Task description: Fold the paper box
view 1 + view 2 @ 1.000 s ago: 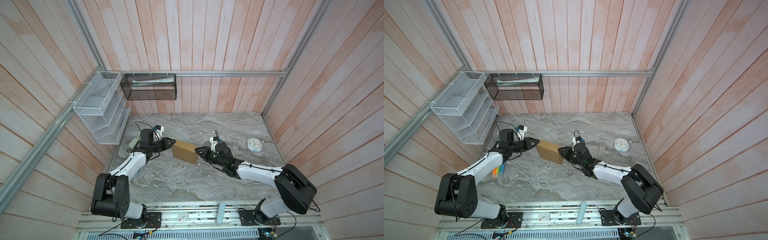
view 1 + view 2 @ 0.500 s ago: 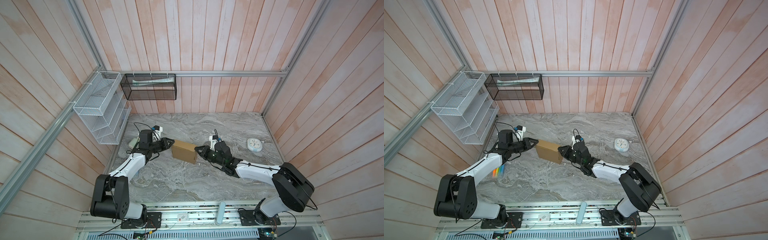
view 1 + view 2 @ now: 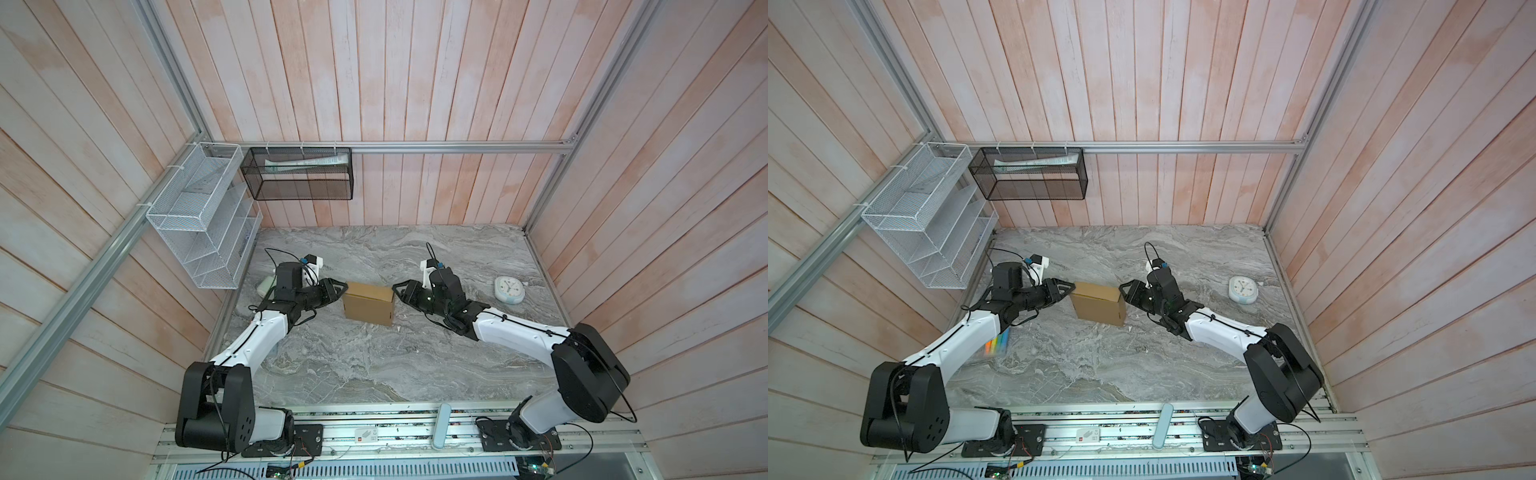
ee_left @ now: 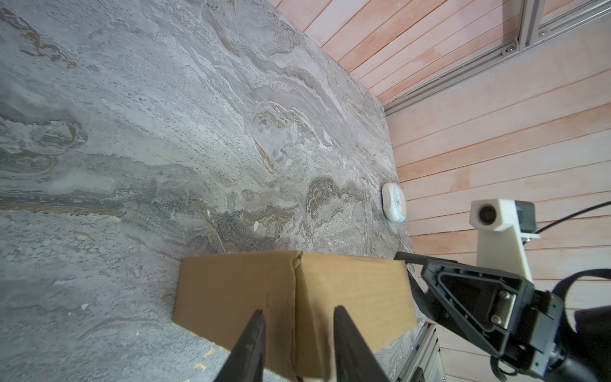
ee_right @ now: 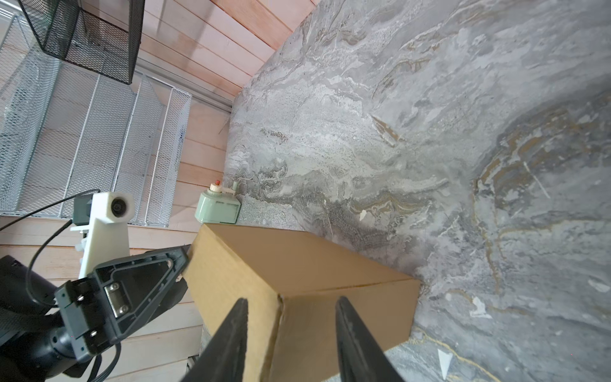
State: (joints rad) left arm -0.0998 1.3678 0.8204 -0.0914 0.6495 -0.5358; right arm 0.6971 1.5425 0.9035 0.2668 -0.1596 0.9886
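1. the paper box (image 3: 369, 306) stands folded shut on the table (image 3: 374, 365), well apart from the clock (image 3: 509, 289) and to its left in both top views. it is plain brown corrugated cardboard, sharp-edged and unprinted.
2. the right gripper (image 3: 395, 286) lies low between the box and the clock, its arm stretched nearly flat, with the tip at the box's corner. the right wrist view shows its fingers (image 5: 231, 337) partly apart, astride a box edge and clamping nothing.
3. the left gripper (image 3: 344, 286) reaches in low on the side of the box away from the clock. its fingers (image 4: 251, 344) are also partly apart and grip nothing. whether the tips touch the cardboard cannot be told.
4. only the right wrist view plainly shows a pale green gadget (image 5: 218, 208), farther from the clock than the box. a coloured strip (image 3: 998, 345) shows in a top view.
5. the table is grey veined stone, and the clock is round and white with a pale blue rim.
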